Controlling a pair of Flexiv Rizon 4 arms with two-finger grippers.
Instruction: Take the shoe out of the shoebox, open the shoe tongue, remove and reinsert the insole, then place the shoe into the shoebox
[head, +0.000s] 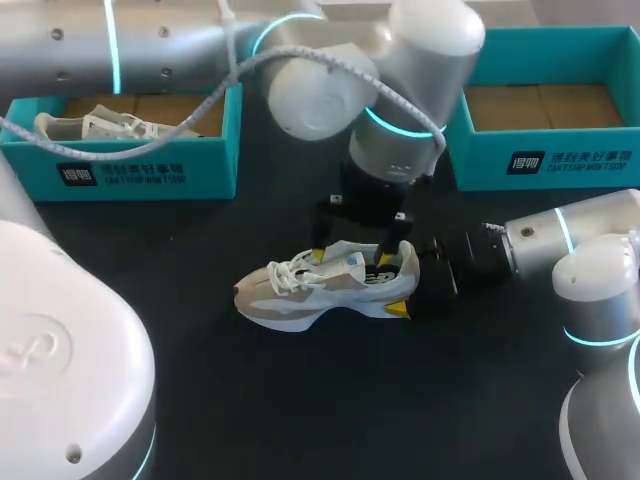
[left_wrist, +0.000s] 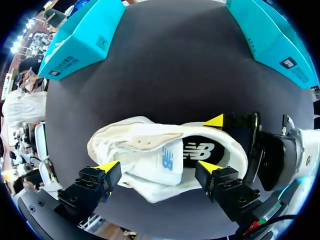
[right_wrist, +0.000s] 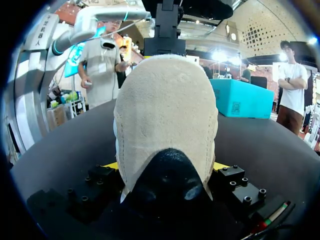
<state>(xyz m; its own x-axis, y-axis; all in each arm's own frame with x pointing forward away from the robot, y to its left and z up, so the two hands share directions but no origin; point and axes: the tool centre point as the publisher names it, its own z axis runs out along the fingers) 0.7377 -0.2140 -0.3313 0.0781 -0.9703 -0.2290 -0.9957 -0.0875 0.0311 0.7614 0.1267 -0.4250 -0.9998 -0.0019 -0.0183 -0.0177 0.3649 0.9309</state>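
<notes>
Between two printed boxes, left shoebox (head: 140, 165) and right shoebox (head: 545, 160), lies one shoe (head: 320, 290); a second shoe (head: 100, 125) sits in the left. Our right gripper (right_wrist: 165, 167) pinches the heel (right_wrist: 165, 100); our left gripper (left_wrist: 159, 167) stands spread above the tongue (left_wrist: 167, 157).

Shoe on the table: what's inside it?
Inside the shoe, near the heel, you can see the dark insole. Further in, toward the toes, the inside is hidden under the white tongue and the top of the shoe.
</notes>
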